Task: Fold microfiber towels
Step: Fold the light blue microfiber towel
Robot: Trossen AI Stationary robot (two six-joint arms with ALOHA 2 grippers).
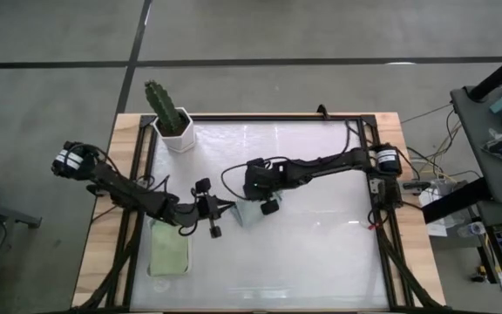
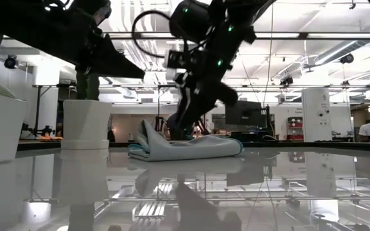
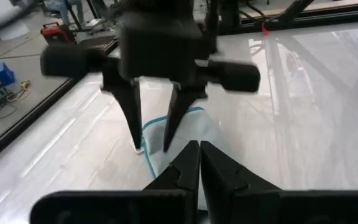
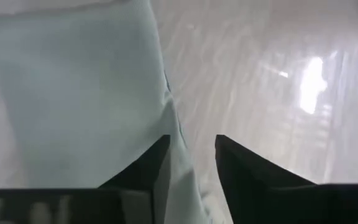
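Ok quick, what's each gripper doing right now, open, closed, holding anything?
Left gripper: shut, holding nothing, beside the pale blue towel.
Right gripper: open, fingers down at the towel's edge, not clamped on it.

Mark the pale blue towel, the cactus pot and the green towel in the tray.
pale blue towel [image 2: 191, 147], low view, top fold
cactus pot [image 1: 179, 137], high view, white side
green towel [image 1: 169, 249], high view, centre

A glossy white bench [image 1: 321, 244] with a wooden border is seen. On it are found a white hexagonal cactus pot [image 1: 179, 135], a white rectangular tray [image 1: 168, 253] and a partly folded pale blue microfiber towel [image 1: 249, 212].
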